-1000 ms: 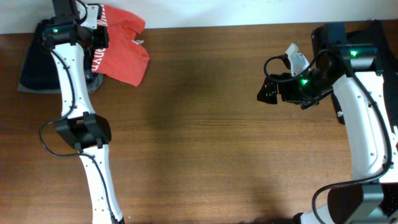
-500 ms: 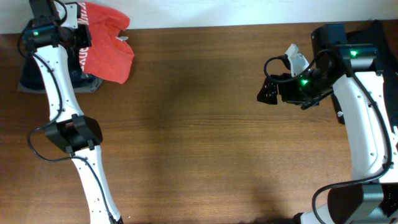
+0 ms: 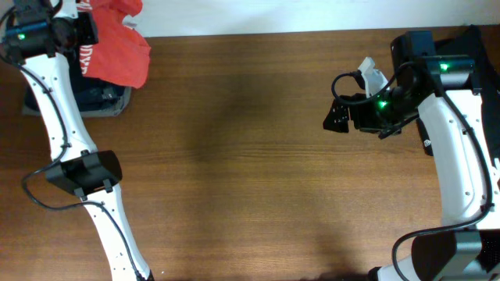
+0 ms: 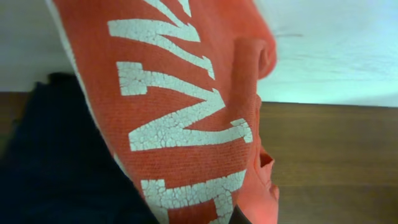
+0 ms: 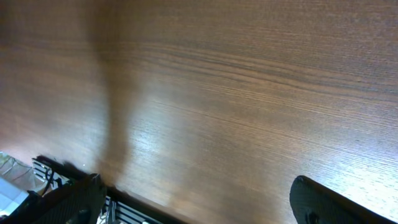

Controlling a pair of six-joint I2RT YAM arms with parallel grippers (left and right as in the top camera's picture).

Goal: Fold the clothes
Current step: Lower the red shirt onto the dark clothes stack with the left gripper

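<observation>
Your left gripper (image 3: 80,30) has swung further toward the back-left corner over the last second and taken the red-orange T-shirt (image 3: 117,51) with it. Its jaws are clenched on the shirt. The shirt hangs bunched, lifted, partly above the dark folded pile (image 3: 105,97) and at the far edge of the table (image 3: 250,156). The left wrist view is filled with the white lettering (image 4: 186,130). My read: the shirt is already folded up, and it is being put on the dark pile. Your right gripper (image 3: 337,115) hasn't moved; its jaws are released wide and empty, well apart from the shirt. Count: one red-orange shirt, one dark pile, two grippers.
</observation>
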